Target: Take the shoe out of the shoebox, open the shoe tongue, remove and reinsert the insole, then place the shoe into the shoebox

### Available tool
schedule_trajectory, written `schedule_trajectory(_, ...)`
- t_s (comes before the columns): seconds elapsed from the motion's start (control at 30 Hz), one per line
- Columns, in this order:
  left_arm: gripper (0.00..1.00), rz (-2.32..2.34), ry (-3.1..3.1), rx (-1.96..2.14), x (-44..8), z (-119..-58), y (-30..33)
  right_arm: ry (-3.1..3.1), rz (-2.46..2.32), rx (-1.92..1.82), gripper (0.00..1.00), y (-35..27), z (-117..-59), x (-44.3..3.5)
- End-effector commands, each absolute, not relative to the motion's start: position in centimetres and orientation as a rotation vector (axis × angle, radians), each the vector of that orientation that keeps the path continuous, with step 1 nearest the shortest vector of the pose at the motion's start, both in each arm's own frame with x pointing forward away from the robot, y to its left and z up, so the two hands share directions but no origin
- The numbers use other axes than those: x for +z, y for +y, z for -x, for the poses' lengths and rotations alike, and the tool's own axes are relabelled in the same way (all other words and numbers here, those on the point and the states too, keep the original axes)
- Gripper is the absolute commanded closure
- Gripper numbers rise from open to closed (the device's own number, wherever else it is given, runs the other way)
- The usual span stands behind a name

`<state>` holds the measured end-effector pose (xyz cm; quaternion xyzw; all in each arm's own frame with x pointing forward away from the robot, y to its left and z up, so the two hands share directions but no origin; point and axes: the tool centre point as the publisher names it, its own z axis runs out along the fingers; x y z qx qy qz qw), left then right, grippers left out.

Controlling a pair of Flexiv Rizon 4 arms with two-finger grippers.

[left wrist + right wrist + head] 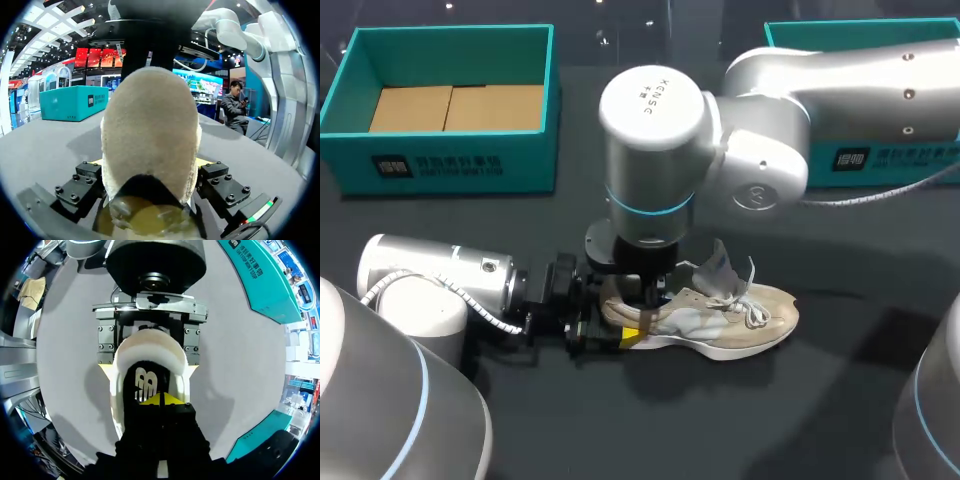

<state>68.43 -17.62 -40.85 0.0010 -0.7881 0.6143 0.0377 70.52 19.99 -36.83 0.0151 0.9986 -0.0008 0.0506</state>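
The shoe (720,320) stands on its sole mid-surface (820,400). The left hand (615,325) clamps its heel from both sides. The right hand (160,400) has its tips together inside the opening; whether they pinch the insole (145,384) is unclear.

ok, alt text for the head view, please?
A beige shoe stands on the black table, heel gripped by the left gripper, with the right gripper pointing down into its opening. Teal shoeboxes sit at the back: the left shoebox open, the right shoebox partly behind the right arm.
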Motion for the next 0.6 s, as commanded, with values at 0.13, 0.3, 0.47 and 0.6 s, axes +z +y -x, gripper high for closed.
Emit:
schedule_trajectory(0.13,1.0,-0.006,-2.421,1.886,-41.3,-68.4,-17.5,3.044,-0.093,-0.015,1.0,18.2,-70.7,-37.8)
schedule_trajectory(0.3,1.0,-0.006,-2.421,1.886,-41.3,-68.4,-17.5,3.048,-0.14,-0.03,1.0,16.9,-71.1,-38.2)
schedule_trajectory(0.47,1.0,-0.006,-2.421,1.886,-41.3,-68.4,-17.5,3.048,-0.17,0.005,0.91,16.0,-72.0,-38.6)
schedule_trajectory(0.6,1.0,-0.006,-2.421,1.886,-41.3,-68.4,-17.5,3.05,-0.186,0.009,0.79,15.4,-72.1,-38.8)
